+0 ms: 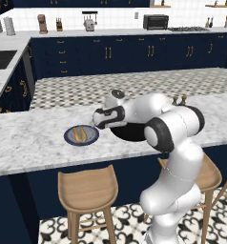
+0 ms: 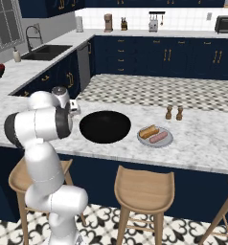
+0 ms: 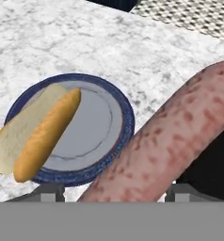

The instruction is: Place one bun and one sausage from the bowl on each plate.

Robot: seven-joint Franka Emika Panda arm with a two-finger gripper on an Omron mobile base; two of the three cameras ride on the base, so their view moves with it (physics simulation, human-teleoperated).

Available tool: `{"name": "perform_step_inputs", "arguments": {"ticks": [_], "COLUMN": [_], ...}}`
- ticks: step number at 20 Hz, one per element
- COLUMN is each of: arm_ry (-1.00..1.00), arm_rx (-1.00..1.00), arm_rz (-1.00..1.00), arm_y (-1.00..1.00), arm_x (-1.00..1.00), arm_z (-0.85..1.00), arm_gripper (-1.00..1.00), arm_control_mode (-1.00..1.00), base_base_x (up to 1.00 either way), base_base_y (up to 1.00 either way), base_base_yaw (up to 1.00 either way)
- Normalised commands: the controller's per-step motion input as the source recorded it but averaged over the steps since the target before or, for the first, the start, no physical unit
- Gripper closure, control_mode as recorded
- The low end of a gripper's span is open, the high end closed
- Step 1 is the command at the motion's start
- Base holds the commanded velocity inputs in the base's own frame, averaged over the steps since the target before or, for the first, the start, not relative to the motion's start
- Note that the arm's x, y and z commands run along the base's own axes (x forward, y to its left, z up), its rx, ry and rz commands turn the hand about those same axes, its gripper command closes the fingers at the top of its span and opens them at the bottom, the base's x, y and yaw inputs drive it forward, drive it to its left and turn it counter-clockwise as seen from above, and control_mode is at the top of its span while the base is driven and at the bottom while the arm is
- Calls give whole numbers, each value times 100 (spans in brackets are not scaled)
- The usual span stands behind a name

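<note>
A pink speckled sausage runs across the hand view, with my gripper shut on it. Just beyond it lies the blue-grey plate with the navy rim, carrying one split bun on its left half. In the left base view my gripper hangs just above the right edge of that plate. The black bowl sits mid-counter and looks empty. To its right, the pale grey plate holds a bun and a sausage.
Two small brown shakers stand behind the pale grey plate. Wooden stools are tucked under the marble counter's front edge. Bare marble stretches to the left of the blue-rimmed plate.
</note>
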Motion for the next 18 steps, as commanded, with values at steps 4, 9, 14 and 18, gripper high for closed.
{"name": "perform_step_inputs", "arguments": {"ticks": [4, 9, 14, 18], "arm_ry": [2, 7, 7, 2], "arm_rx": [-2, -1, 0, 0], "arm_rz": [3, 0, 0, 0], "arm_y": [62, 15, 0, 6], "arm_x": [37, 8, 3, 2], "arm_z": [-3, -45, -63, -42], "arm_gripper": [100, 100, 100, -100], "arm_control_mode": [-100, -100, -100, -100], "base_base_x": [0, 0, 0, 0], "base_base_y": [0, 0, 0, 0], "base_base_yaw": [0, 0, 0, 0]}}
